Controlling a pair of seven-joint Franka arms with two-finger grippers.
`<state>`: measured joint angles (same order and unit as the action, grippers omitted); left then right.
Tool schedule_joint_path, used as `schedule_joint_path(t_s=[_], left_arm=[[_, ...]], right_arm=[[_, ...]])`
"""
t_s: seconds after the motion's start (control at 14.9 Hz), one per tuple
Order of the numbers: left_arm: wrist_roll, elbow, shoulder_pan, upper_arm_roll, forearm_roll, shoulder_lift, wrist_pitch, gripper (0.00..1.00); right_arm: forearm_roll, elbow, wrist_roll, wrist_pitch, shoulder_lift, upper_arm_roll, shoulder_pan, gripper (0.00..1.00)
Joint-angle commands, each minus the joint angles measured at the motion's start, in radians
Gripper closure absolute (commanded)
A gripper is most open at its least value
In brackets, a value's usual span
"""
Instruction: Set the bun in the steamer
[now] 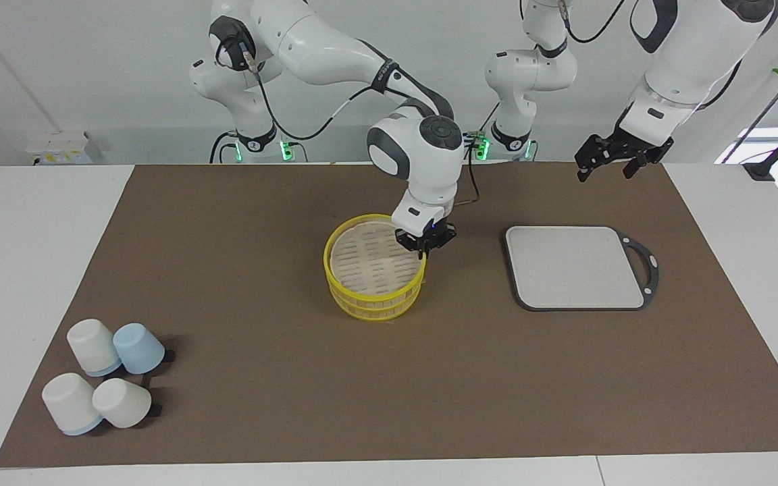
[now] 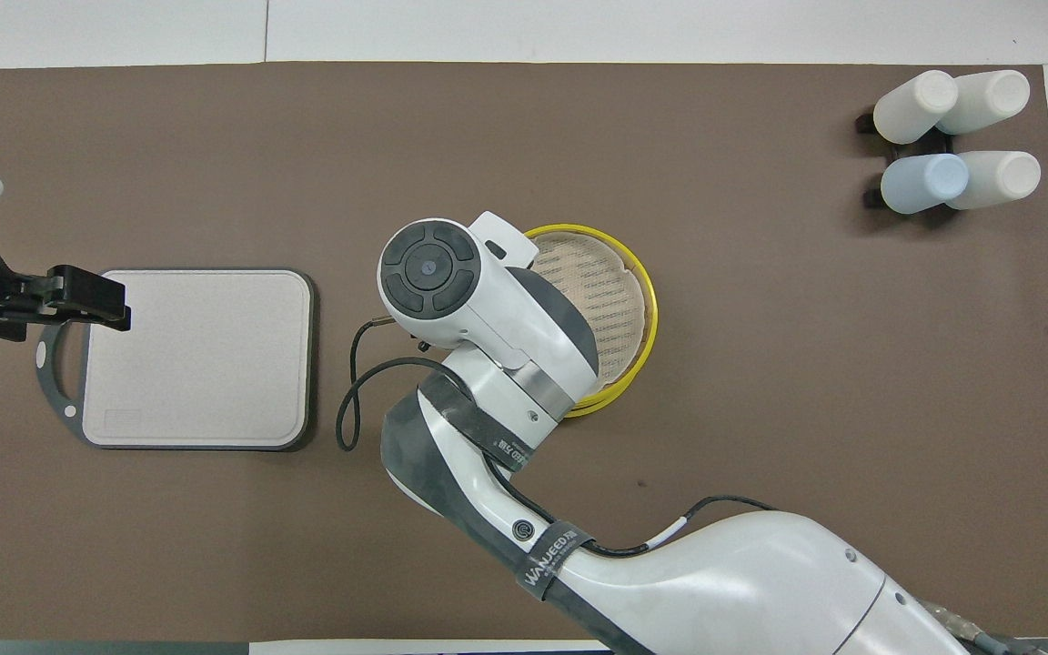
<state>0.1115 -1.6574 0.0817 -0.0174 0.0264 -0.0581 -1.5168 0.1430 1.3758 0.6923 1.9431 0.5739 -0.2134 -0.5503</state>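
**My right pincer pinches the steamer's rim**

My right gripper (image 1: 423, 251) is down at the steamer (image 1: 374, 295), at the part of its yellow rim nearest the robots and toward the left arm's end of the table. My fingertips are pressed together on that rim — a tight pinch on the top ring, which I take to be the lid, though I cannot be sure where lid ends and basket begins. The ring sits on the yellow-rimmed basket beneath it, its pale slatted face (image 2: 601, 300) turned upward. From overhead my own wrist and forearm cover the near part of the steamer, so the pinch itself shows only from the facing camera.

The steamer stands about mid-mat on the brown mat (image 1: 261, 223). I see no bun anywhere; I cannot tell where it is.

My left gripper (image 1: 608, 162) hangs in the air with its fingers spread apart and nothing between them, over the mat at the left arm's end — that arm waits. Below it lies the grey board (image 1: 575, 266) with its dark handle loop.

At the right arm's end, well apart from the steamer and farthest from the robots, four upturned cups (image 1: 102, 385) cluster together, three white and one pale blue.
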Motion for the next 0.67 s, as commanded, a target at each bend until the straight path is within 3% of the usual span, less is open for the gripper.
schedule_joint_path(t_s=[0.0, 0.27, 0.34, 0.54, 0.6], left_arm=[[-0.021, 0.018, -0.017, -0.007, 0.017, 0.004, 0.009, 0.00], [-0.021, 0.013, -0.017, -0.007, 0.017, 0.003, -0.009, 0.00], [-0.021, 0.008, -0.017, -0.007, 0.017, 0.001, -0.022, 0.00], [-0.021, 0.007, -0.017, -0.009, 0.017, 0.000, -0.026, 0.00], [-0.020, 0.007, -0.016, -0.009, 0.018, 0.000, -0.026, 0.00]], right_arm=[[-0.006, 0.045, 0.027, 0.017, -0.035, -0.001, 0.000, 1.00], [-0.008, 0.078, 0.026, 0.025, -0.046, -0.001, 0.004, 1.00], [-0.008, 0.078, 0.026, 0.024, -0.048, -0.001, 0.007, 0.82], [-0.008, 0.078, 0.026, 0.017, -0.049, -0.001, 0.012, 0.58], [-0.008, 0.078, 0.026, 0.020, -0.049, -0.001, 0.012, 0.44]])
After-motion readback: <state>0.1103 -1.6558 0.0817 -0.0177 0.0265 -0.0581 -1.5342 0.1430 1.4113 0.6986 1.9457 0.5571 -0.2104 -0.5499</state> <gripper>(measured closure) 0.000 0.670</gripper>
